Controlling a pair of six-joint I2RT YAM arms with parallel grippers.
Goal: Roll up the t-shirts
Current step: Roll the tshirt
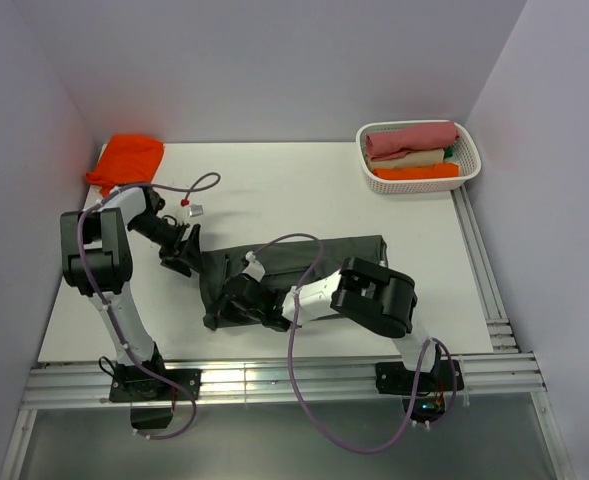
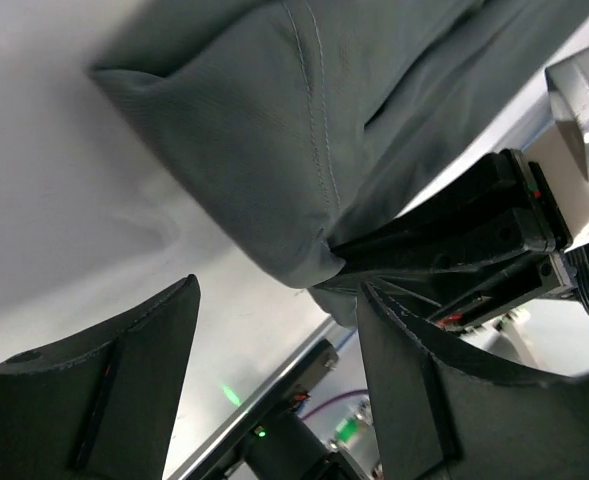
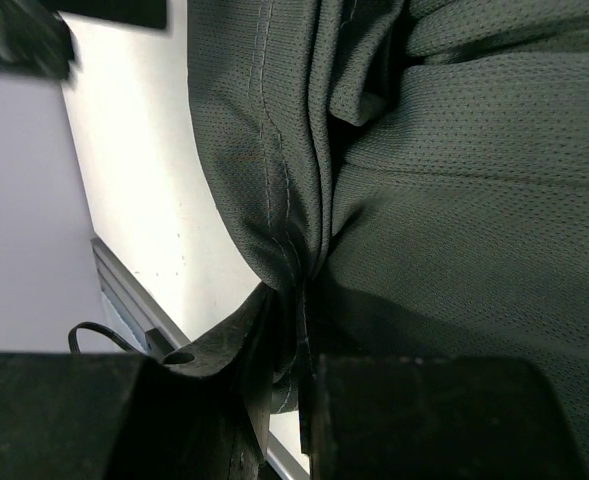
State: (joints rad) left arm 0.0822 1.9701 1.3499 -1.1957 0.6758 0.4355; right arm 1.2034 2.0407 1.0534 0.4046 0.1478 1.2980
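The left gripper (image 1: 186,250) stands wide open at the left edge of the charcoal-grey t-shirt (image 1: 304,265). In the left wrist view its two fingers (image 2: 104,390) are spread far apart and a folded corner of the shirt lies just ahead of the gap, unclamped. Whether either finger touches the cloth cannot be determined. The right gripper (image 3: 292,350) is closed on the near-left corner of the same shirt. In the right wrist view a bunched fold of the grey fabric is pinched between its fingers and creases run out from the pinch point. The charcoal-grey t-shirt lies partly folded on the white table (image 1: 304,190), its right part flat and its left part gathered. A bright orange t-shirt (image 1: 129,158) lies crumpled beyond and left of the grey shirt, well apart from it. A white basket (image 1: 469,160) stands beyond and right of the grey shirt. It holds a pink roll (image 1: 409,138), a beige roll (image 1: 409,157) and an orange roll (image 1: 414,172), laid side by side.
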